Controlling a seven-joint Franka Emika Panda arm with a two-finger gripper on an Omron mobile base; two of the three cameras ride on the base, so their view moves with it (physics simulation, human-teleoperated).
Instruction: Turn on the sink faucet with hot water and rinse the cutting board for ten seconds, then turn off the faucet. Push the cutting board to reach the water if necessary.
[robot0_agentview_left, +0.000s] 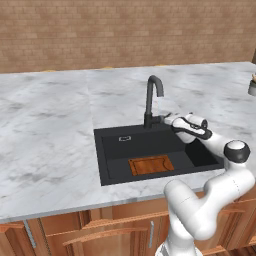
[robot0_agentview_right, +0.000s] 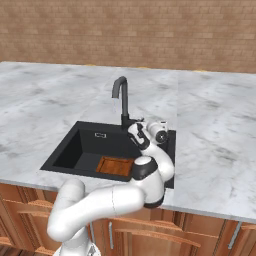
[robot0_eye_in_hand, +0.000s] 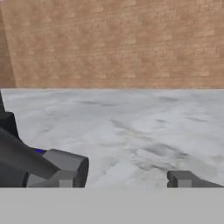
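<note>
The black gooseneck sink faucet (robot0_agentview_left: 151, 97) (robot0_agentview_right: 122, 97) stands at the back rim of the black sink (robot0_agentview_left: 107, 150) (robot0_agentview_right: 67, 152). My gripper (robot0_agentview_left: 167, 119) (robot0_agentview_right: 136, 128) (robot0_eye_in_hand: 122, 177) is open at the faucet's base, on its right side. In the hand view, the dark side lever (robot0_eye_in_hand: 19, 157) lies against my left fingertip (robot0_eye_in_hand: 65, 173). A faint thin pale streak of water (robot0_agentview_left: 159, 107) (robot0_agentview_right: 114, 106) hangs below the spout tip. The orange-brown cutting board (robot0_agentview_left: 151, 165) (robot0_agentview_right: 116, 166) lies flat at the basin's front, apart from that streak.
Grey-white marble counter (robot0_agentview_left: 45, 130) surrounds the sink, with a brick wall (robot0_agentview_left: 125, 30) behind. A small object (robot0_agentview_left: 252, 85) sits at the far right edge of the counter. Wooden cabinet fronts (robot0_agentview_left: 115, 230) run below.
</note>
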